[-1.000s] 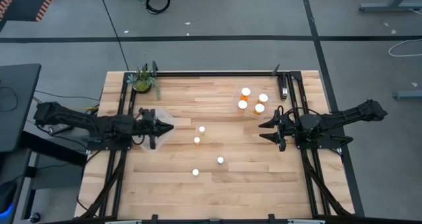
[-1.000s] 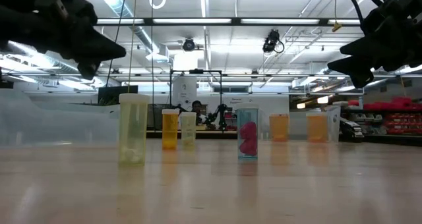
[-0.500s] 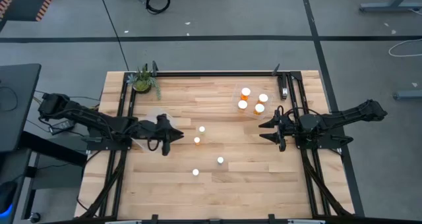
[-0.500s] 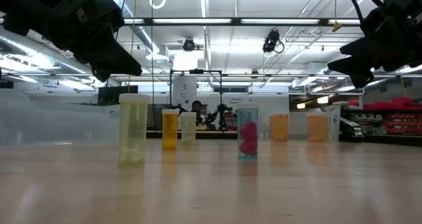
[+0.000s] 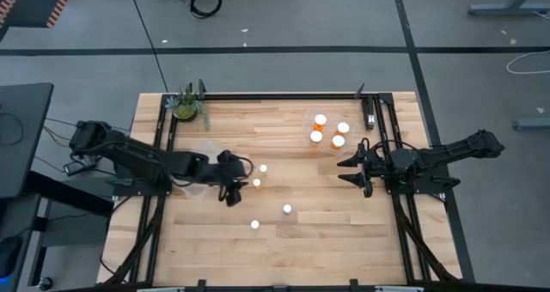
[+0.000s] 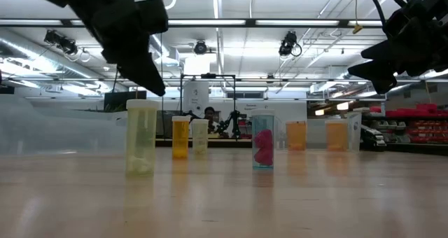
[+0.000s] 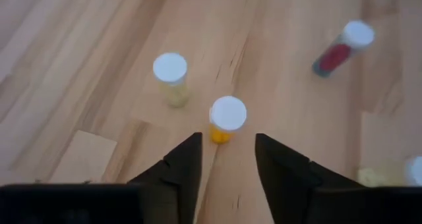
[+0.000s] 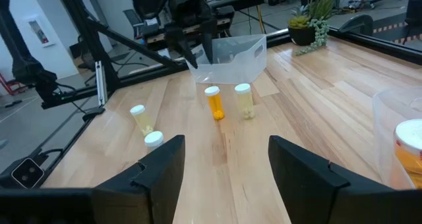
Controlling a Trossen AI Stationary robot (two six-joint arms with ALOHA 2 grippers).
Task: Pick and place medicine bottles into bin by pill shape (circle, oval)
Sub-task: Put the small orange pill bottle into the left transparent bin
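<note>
From above, the left gripper [image 5: 238,184] is seen extended farther over the table than a second ago, just beside a white-capped medicine bottle [image 5: 256,183]. The right gripper [image 5: 349,169] is unmoved (jaws apart). In the left wrist view, its fingers [image 7: 184,163] are apart, seemingly empty, with an orange bottle [image 7: 226,118] between them.

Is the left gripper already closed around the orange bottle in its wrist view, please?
No, the left gripper is open, and the orange bottle stands just ahead of its fingertips, untouched.
</note>
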